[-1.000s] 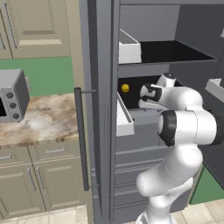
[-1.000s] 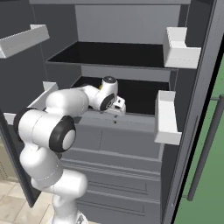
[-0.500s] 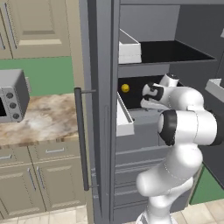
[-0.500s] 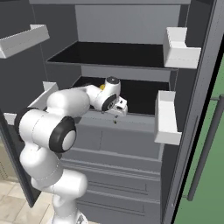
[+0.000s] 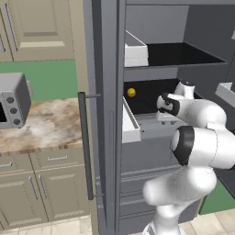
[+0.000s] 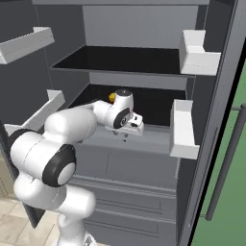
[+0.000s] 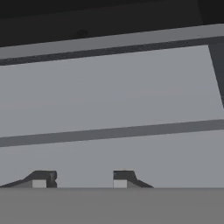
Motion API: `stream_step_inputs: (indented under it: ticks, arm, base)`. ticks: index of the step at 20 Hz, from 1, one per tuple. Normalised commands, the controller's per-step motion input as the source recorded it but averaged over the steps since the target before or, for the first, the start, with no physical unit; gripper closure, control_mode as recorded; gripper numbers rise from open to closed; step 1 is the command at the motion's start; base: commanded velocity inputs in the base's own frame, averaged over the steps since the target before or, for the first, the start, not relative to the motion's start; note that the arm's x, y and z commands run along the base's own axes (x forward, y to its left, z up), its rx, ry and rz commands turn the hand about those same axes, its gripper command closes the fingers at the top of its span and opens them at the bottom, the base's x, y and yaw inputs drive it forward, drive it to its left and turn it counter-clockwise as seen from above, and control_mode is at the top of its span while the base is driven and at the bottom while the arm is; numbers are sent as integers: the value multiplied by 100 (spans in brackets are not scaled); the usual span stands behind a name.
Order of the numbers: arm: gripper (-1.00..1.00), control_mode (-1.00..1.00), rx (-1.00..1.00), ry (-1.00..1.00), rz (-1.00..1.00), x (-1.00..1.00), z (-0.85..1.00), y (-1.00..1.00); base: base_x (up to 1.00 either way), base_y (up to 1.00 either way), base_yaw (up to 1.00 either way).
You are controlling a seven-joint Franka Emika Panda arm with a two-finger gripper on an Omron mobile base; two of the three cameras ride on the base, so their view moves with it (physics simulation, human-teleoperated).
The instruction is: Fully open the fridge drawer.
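The pincer [image 7: 82,178] is released, fingertips [image 7: 41,179] apart, empty, positioned just above the flat front rim of the drawer [image 6: 153,133]. The drawer sits partly extended from the fridge [image 5: 108,137], beneath the black shelf [image 6: 125,60]. A yellow ball [image 5: 131,92] lies on that shelf.

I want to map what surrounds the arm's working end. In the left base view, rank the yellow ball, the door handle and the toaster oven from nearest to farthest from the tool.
1. Yellow ball: just left of the tool, on the black fridge shelf.
2. Door handle: farther left, on the open door.
3. Toaster oven: far left, on the counter.
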Motion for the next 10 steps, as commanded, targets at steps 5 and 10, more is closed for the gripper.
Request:
stream_step_inputs:
  ticks: [5,10]
  arm:
    - [-100,-100,-10,0,0,-100,-54,-52]
    - [-100,-100,-11,1,0,-100,-58,-59]
  base:
    - [0,0,0]
    - [0,0,0]
